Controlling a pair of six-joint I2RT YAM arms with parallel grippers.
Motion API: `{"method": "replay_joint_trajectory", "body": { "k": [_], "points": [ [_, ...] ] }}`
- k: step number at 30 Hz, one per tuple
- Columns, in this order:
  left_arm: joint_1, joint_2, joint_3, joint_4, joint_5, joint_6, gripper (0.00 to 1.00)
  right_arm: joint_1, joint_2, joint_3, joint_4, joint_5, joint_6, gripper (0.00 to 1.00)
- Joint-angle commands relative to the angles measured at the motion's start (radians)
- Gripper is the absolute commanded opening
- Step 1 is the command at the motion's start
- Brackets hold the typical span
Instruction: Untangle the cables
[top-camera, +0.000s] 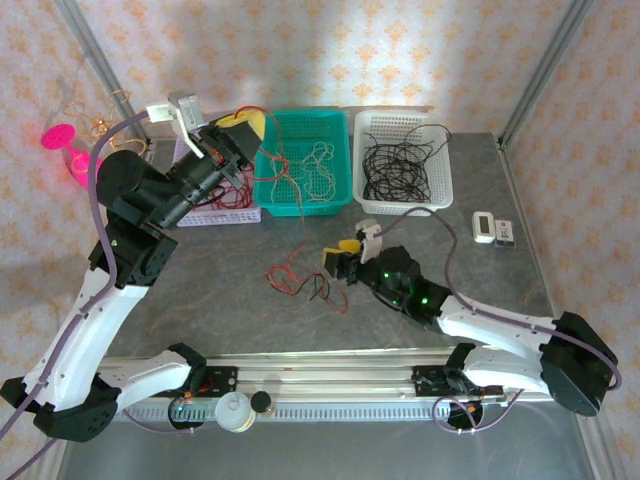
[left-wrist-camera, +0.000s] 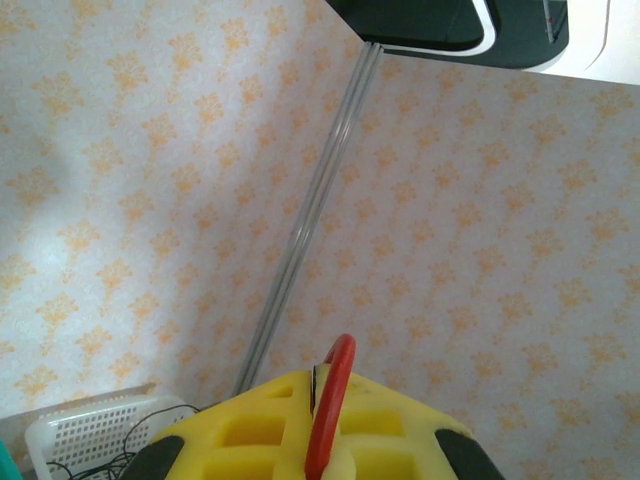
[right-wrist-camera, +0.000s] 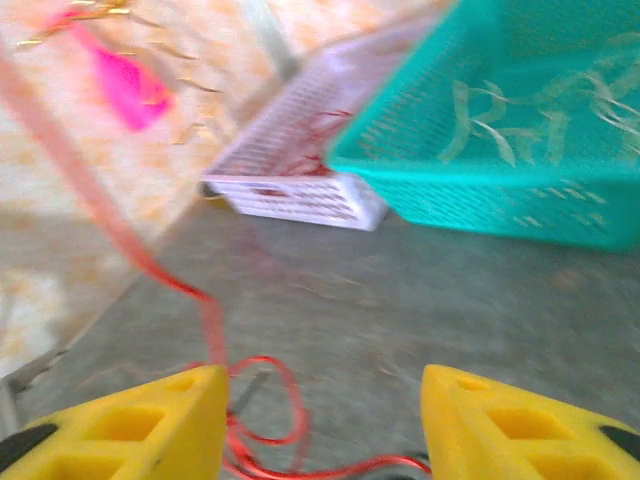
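While the left gripper (left-wrist-camera: 320, 440), raised high, is clamped on a red cable (left-wrist-camera: 335, 380), that strand runs down to the cables (top-camera: 300, 280) tangled on the table (top-camera: 220, 290). The right gripper (right-wrist-camera: 320, 420), fingers spread wide, moves well above the table near the tangle, facing the teal basket (right-wrist-camera: 560, 200).

The left arm (top-camera: 100, 300) is standing up from its base at the near left corner of the tabletop (top-camera: 220, 290), folding at the elbow and pointing toward the far edge. Its wrist is holding the left gripper (top-camera: 245, 128) high and tilted upward, with the yellow fingers (left-wrist-camera: 400, 435) pressing together on a red cable (left-wrist-camera: 338, 365). The right arm (top-camera: 500, 330) is reaching from the near right side toward the tabletop's centre, holding the right gripper (top-camera: 340, 255) well above the surface with its yellow fingers (right-wrist-camera: 140, 420) standing wide apart.
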Motion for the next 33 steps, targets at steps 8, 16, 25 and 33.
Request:
{"method": "replay_joint_trajectory", "body": {
  "k": [8,16,25,33],
  "points": [
    [-0.007,0.015,0.08,0.107,-0.006,-0.065,0.0,0.123,0.332,0.315,0.152,0.341,-0.024,0.58],
    [-0.008,0.077,0.255,0.09,-0.028,-0.101,0.0,0.119,0.679,0.355,0.261,0.541,-0.07,0.43],
    [-0.008,0.178,0.462,0.049,-0.073,-0.119,0.0,0.088,0.632,0.052,0.326,0.37,-0.039,0.24],
    [-0.008,0.246,0.592,0.024,-0.128,-0.088,0.0,0.021,0.552,-0.121,0.409,0.226,-0.044,0.33]
  ]
}}
